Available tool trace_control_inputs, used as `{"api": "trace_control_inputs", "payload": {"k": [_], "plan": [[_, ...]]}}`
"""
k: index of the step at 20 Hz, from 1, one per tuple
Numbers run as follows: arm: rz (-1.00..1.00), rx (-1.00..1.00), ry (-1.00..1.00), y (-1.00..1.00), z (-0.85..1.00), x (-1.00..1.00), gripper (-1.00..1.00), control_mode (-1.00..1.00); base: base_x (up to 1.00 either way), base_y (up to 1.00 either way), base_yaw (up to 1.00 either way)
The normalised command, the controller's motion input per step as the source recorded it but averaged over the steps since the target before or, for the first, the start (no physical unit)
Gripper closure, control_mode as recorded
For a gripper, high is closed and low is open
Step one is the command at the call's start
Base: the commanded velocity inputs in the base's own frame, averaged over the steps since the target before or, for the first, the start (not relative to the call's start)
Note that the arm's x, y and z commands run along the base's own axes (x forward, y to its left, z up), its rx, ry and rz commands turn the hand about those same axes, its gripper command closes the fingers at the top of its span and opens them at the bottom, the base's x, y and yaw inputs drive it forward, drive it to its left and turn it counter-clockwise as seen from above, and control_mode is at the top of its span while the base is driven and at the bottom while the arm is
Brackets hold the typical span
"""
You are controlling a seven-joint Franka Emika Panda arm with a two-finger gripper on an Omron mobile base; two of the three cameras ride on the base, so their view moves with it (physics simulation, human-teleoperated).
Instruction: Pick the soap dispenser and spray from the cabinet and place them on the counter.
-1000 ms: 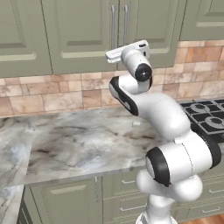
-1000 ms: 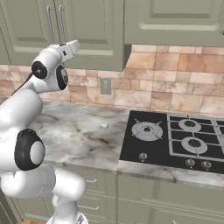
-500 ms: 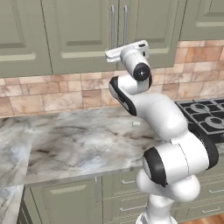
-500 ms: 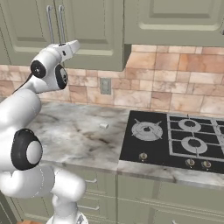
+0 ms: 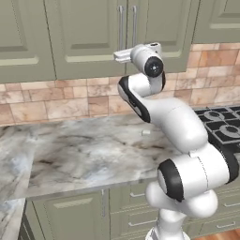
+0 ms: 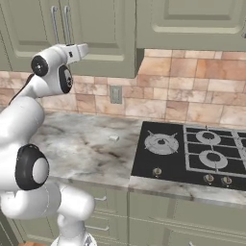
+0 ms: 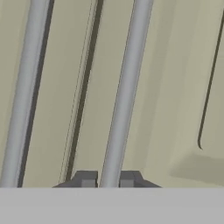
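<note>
The olive-green cabinet (image 5: 84, 33) hangs above the counter with both paneled doors closed (image 6: 105, 29). The soap dispenser and the spray are hidden behind them. My gripper (image 7: 108, 179) is raised to the doors, shut on the right one of the two vertical metal bar handles (image 7: 124, 96). One dark fingertip (image 7: 86, 178) sits on each side of that bar. In the base views the hand (image 5: 136, 52) reaches up against the door fronts (image 6: 77, 49). The marble counter (image 5: 84, 150) lies below it.
A black stovetop (image 6: 192, 153) with several burners occupies the counter's right part (image 5: 225, 126). A small white object (image 5: 146, 132) lies on the marble near the backsplash (image 6: 114, 138). A wall outlet (image 6: 115, 94) sits in the tiled backsplash. Drawer cabinets run below the counter.
</note>
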Motion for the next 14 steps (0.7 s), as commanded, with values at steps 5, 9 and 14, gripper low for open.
{"api": "trace_control_inputs", "payload": {"k": [5,9,14], "plan": [[0.04,0.09,0.07,-0.36,0.24,-0.26,1.0,-1.0,0.0,0.0,0.0],[0.04,0.09,0.06,-0.4,0.21,-0.28,1.0,-1.0,0.0,0.0,0.0],[0.03,0.09,0.09,-0.43,0.25,-0.3,1.0,-1.0,0.0,0.0,0.0]]}}
